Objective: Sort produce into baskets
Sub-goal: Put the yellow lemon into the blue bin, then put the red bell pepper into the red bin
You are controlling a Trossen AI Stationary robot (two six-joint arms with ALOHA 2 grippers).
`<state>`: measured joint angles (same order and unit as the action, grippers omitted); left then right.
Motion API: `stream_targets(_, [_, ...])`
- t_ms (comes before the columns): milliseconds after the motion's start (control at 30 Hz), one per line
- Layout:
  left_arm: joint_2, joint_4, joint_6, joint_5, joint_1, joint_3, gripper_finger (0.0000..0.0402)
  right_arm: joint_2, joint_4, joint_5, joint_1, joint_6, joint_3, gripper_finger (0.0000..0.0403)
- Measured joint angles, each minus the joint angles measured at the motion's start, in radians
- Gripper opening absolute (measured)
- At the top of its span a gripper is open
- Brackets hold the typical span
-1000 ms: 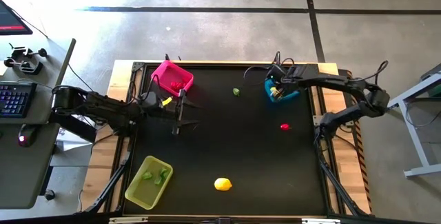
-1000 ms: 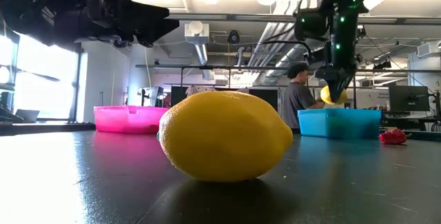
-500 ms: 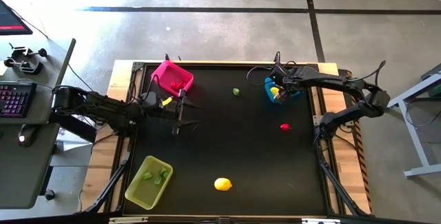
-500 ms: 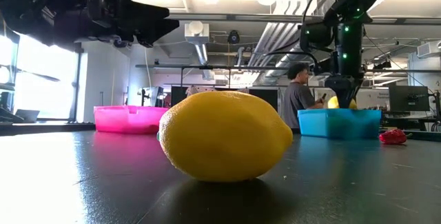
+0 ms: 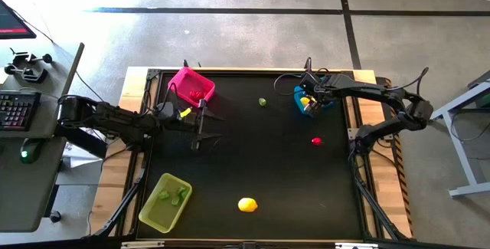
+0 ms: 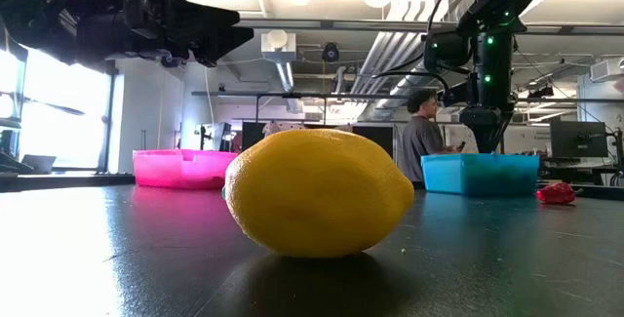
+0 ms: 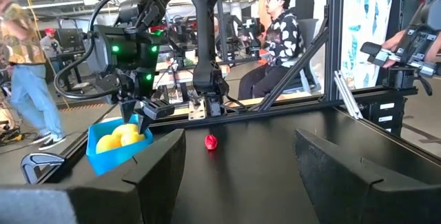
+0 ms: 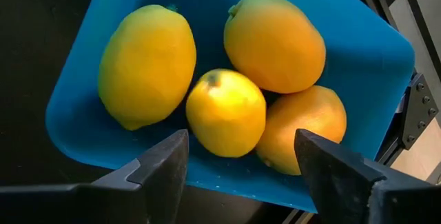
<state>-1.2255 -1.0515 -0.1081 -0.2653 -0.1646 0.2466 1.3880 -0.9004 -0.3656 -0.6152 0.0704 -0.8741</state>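
Right claw (image 8: 241, 156), fingers apart and empty, above blue basket (image 5: 320, 105) of four lemons (image 8: 225, 112); red piece (image 5: 316, 140) at its 6 o'clock; left claw (image 7: 238, 155) apart, empty.

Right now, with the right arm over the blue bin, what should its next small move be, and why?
Probably lift the right gripper straight up out of the blue bin. Its jaws stand open and empty, and four lemons lie in the bin below, so that drop looks done. A red piece lies nearby on the table.
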Motion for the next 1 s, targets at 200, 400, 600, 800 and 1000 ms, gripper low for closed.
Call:
stream_targets(200, [0.000,0.000,0.000,0.000,0.000,0.000,0.0255,-0.001,-0.019,0.000,0.000,0.019,-0.039,0.0258])
stream_targets(400, [0.000,0.003,0.001,0.000,0.000,0.000,0.0255,-0.001,0.009,0.009,-0.007,0.063,-0.042,0.0205])
stream_targets(600, [0.000,0.039,0.003,0.011,0.000,0.000,0.0233,-0.002,0.076,0.048,-0.027,0.067,-0.004,0.0033])
stream_targets(800, [0.000,0.042,0.003,0.016,0.000,0.000,0.0172,-0.002,0.147,0.071,-0.035,0.061,0.042,0.0031])
stream_targets(1000, [0.000,0.075,-0.036,0.017,0.000,0.000,0.0069,-0.044,0.122,0.016,0.009,0.061,0.032,0.0004])
